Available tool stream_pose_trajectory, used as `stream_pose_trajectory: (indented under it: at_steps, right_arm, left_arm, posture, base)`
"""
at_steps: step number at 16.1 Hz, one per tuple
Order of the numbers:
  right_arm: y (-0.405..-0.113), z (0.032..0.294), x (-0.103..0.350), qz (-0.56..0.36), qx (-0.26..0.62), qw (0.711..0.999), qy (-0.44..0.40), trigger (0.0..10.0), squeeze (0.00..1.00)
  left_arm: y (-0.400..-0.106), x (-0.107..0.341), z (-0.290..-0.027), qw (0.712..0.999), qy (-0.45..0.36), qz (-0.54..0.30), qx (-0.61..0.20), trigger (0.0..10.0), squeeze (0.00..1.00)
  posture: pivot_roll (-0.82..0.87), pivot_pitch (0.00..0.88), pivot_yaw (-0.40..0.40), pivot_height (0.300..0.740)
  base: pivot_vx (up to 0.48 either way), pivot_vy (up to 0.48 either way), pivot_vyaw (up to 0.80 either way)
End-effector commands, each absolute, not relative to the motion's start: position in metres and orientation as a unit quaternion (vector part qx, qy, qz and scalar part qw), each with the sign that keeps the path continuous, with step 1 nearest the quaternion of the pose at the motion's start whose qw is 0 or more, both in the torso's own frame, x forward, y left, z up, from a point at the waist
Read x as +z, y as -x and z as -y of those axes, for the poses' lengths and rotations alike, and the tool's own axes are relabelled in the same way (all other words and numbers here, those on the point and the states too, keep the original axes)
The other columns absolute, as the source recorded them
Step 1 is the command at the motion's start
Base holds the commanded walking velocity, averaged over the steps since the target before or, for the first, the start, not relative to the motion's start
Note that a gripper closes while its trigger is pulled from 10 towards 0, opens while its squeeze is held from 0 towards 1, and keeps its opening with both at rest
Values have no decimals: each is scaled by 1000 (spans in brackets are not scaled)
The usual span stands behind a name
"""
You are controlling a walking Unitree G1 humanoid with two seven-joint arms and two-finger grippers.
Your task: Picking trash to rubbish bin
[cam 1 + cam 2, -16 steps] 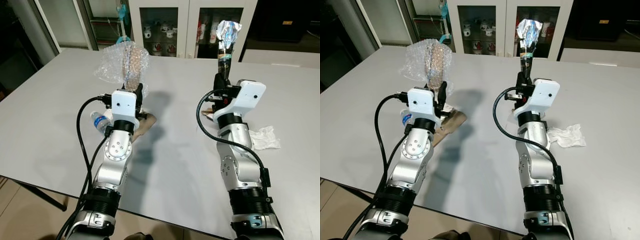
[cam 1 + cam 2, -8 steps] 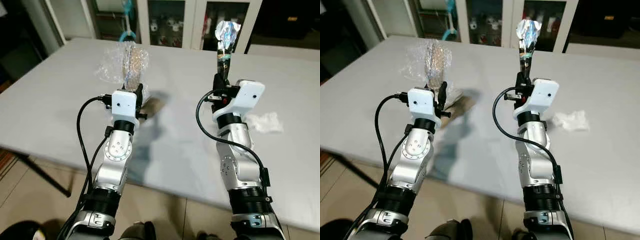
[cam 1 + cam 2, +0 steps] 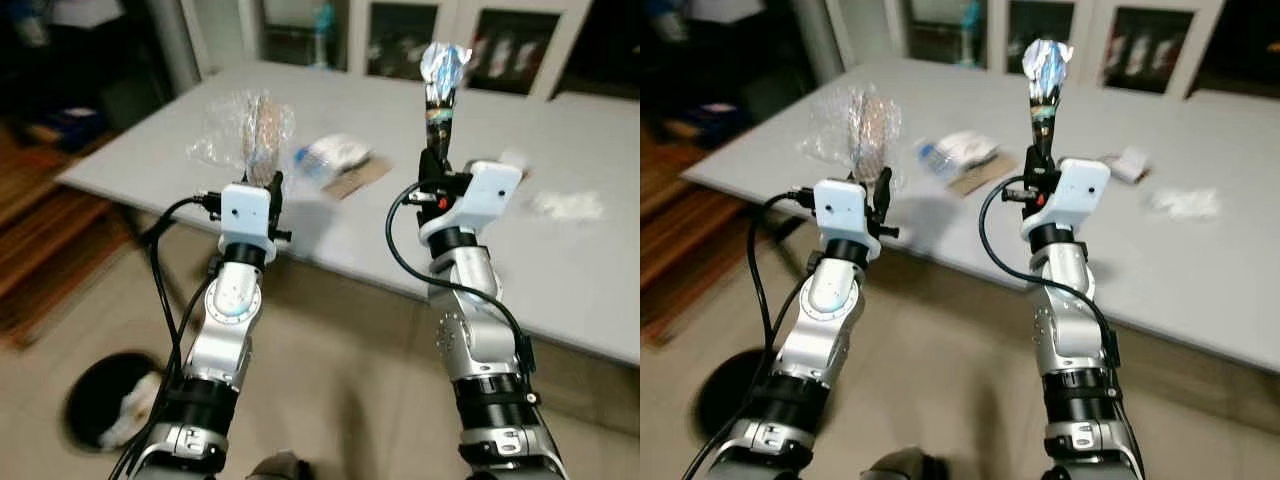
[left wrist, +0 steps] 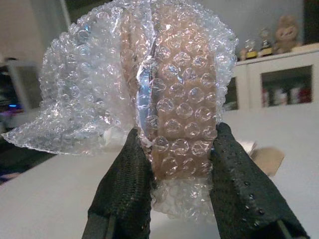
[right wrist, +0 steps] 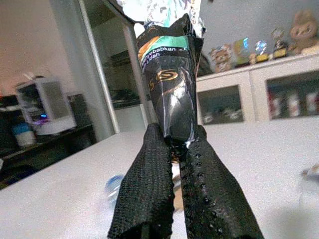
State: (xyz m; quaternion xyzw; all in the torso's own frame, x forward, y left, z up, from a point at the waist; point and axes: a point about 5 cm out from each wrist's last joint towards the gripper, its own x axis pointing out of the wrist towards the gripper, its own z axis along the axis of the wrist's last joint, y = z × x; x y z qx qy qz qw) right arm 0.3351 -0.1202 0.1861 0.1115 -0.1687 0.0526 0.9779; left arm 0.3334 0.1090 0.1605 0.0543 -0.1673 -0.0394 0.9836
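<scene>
Low on my left I see a dark round rubbish bin (image 3: 108, 398) on the floor, with pale litter inside it, well apart from the surface (image 3: 560, 270). My left pincer (image 4: 174, 164) is raised and about level in front of the near edge of the grey surface, its fingers (image 4: 124, 184) pressed onto a crumpled wad of bubble wrap (image 4: 149, 84) with a brown strip through its middle. Beyond it on the surface lie a plastic water bottle (image 3: 322, 156) with a blue cap and a flat brown piece of cardboard (image 3: 355, 178), touching each other. My right pincer (image 5: 174, 159) is also held up, nipped tight on a dark snack wrapper (image 5: 172, 89) with a silver foil inside; I can read part of a word, "babkan", on a green band. Farther right, a crumpled white tissue (image 3: 566, 205) lies on the surface. Glass-fronted cabinets (image 3: 500, 40) stand behind.
</scene>
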Motion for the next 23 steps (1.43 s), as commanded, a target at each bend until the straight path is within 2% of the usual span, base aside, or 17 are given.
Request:
stream_pose_trajectory:
  at_steps: [1, 15, 23]
  right_arm:
    - [-335, 122, 187, 170, 49, 978, -112, 10000, 0]
    - [-336, 122, 187, 167, 52, 979, -109, 10000, 0]
    - [-336, 123, 185, 160, 50, 980, -105, 10000, 0]
  left_arm:
    - [-333, 163, -107, 983, -55, 172, -41, 10000, 0]
    - [-334, 161, -107, 984, -54, 166, -41, 10000, 0]
    - [-335, 157, -106, 987, -42, 148, -43, 10000, 0]
  posture:
    - [14, 18, 85, 740]
    - [13, 31, 82, 740]
    - [14, 32, 81, 740]
  base:
    - [-311, 0, 0]
    - [-307, 0, 0]
    - [0, 0, 0]
